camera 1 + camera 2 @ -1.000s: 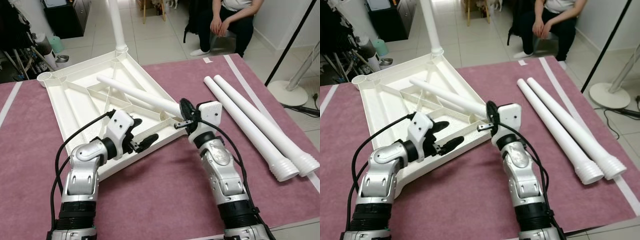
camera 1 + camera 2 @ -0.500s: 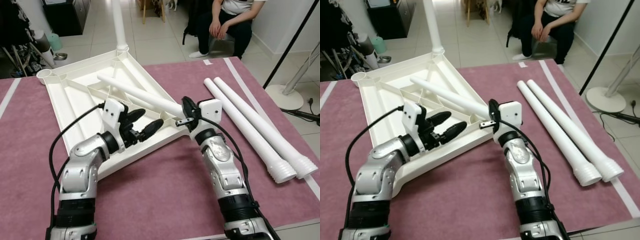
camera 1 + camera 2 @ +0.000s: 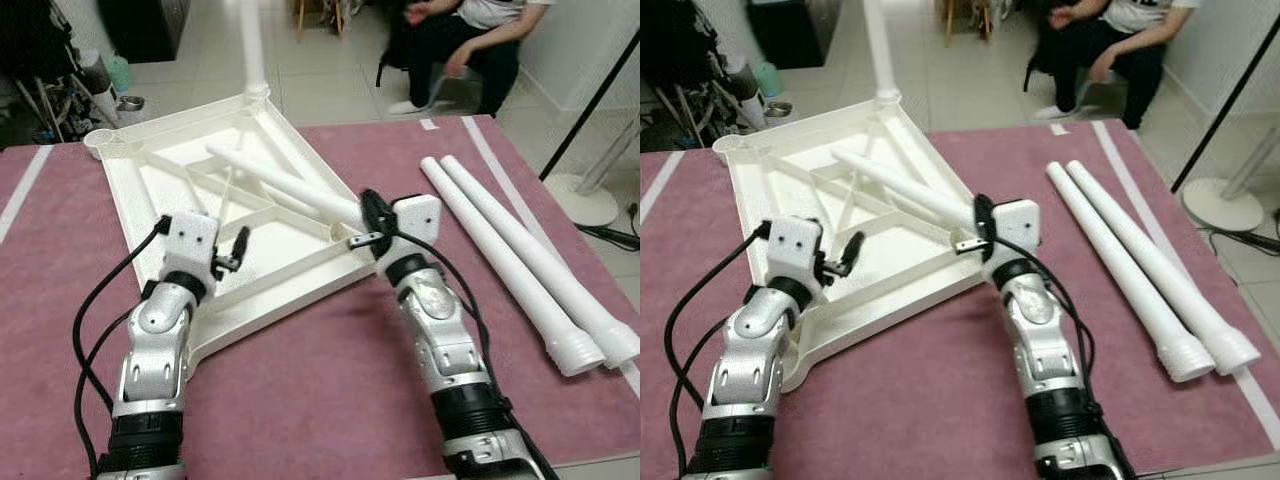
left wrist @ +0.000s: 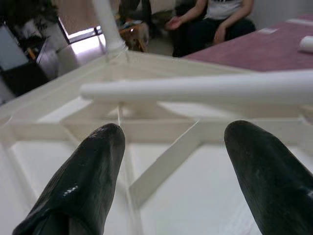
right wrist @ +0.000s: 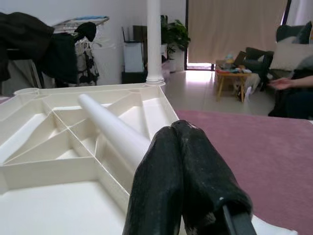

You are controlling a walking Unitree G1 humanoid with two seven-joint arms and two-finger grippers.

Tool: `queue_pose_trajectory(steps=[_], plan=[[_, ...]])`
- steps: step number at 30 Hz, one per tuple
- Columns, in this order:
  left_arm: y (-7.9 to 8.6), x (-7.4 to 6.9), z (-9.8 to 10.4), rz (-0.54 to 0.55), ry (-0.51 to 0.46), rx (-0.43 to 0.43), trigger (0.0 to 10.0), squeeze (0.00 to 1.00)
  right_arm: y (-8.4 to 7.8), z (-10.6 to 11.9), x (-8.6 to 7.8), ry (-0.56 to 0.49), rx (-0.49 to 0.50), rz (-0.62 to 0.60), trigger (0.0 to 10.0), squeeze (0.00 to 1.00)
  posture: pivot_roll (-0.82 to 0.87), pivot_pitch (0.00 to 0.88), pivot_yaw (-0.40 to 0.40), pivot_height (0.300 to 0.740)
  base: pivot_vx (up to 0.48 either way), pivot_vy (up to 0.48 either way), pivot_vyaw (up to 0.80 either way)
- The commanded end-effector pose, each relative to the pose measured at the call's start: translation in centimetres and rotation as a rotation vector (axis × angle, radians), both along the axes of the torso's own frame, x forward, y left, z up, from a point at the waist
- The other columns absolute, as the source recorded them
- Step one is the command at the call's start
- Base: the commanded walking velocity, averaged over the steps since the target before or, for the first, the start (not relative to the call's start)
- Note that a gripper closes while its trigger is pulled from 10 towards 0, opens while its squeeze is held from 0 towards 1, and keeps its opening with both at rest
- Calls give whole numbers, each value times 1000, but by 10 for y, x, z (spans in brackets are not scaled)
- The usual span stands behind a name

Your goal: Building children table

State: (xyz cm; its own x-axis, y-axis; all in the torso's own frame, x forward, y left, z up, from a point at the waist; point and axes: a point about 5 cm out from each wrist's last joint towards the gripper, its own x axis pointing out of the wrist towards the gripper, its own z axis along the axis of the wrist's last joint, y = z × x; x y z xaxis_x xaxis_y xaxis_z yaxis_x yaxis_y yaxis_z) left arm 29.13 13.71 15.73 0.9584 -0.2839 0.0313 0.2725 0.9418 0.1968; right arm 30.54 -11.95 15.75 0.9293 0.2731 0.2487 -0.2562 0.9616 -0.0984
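The upturned white tabletop (image 3: 190,200) lay ribs-up toward the far left corner of the maroon surface (image 3: 330,400), one leg already standing upright in its far corner socket (image 3: 255,95). A loose white leg (image 3: 285,185) lay slantwise across the ribs, its long axis running from the middle of the tabletop down to the near right corner, where the right gripper (image 3: 366,222) met its near end. In the right wrist view that gripper's jaws were pressed together with no gap between them, the leg (image 5: 115,132) slanting away to the far left from beside the left finger; whether they pinched anything I could not tell. The left gripper (image 3: 238,247) hovered over the near left part of the tabletop with its jaws spread wide and empty, the leg (image 4: 205,88) lying crosswise ahead of them and a little above the ribs. The right arm was therefore the nearer to the leg's end, the left better placed to take its middle. Two more legs (image 3: 520,260) lay side by side near the right edge of the surface, well apart from both arms. A person (image 3: 465,45) sat beyond the far edge.
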Motion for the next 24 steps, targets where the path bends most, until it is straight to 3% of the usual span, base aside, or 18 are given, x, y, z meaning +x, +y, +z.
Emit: queue_pose_trajectory(steps=[1, 4, 5, 13, 16, 18, 20, 23, 24], plan=[[0, 2, -6, 7, 22, 29, 10000, 0, -3, -3, 1, 3, -21, -8, 10000, 0, 17, 0, 85, 740, 0, 0, 0], [-5, 7, 3, 1, 0, 25, 10000, 0, -3, 7, 4, -13, -22, 12, 10000, 0, 11, 0, 80, 740, 0, 0, 0], [-6, 9, 4, 31, 0, -14, 10000, 0, -5, 10, 5, -15, -13, 5, 10000, 0, 11, 0, 57, 740, 0, 0, 0], [-7, 13, 0, 117, 8, -82, 10000, 0, -16, 12, 15, 26, -61, -20, 10000, 0, -5, 0, 54, 740, 0, 0, 0], [-12, 12, 8, 101, -15, -73, 10000, 0, -26, 38, 39, 116, -119, 85, 10000, 0, 3, 0, 47, 740, 0, 0, 0], [-13, 12, 10, 92, -24, -59, 10000, 0, -27, 47, 45, 139, -121, 110, 10000, 0, 3, 0, 47, 740, 0, 0, 0], [-15, 13, 15, 77, -49, -35, 10000, 0, -29, 66, 65, 202, -86, 128, 10000, 0, 12, 0, 41, 740, 0, 0, 0], [-17, 13, 18, 73, -58, -32, 10000, 0, -27, 71, 73, 236, -70, 150, 10000, 0, 12, 0, 41, 740, 0, 0, 0], [-18, 12, 21, 69, -68, -29, 10000, 0, -24, 72, 80, 291, -49, 187, 10000, 1000, 36, 0, 30, 740, 0, 0, 0]])
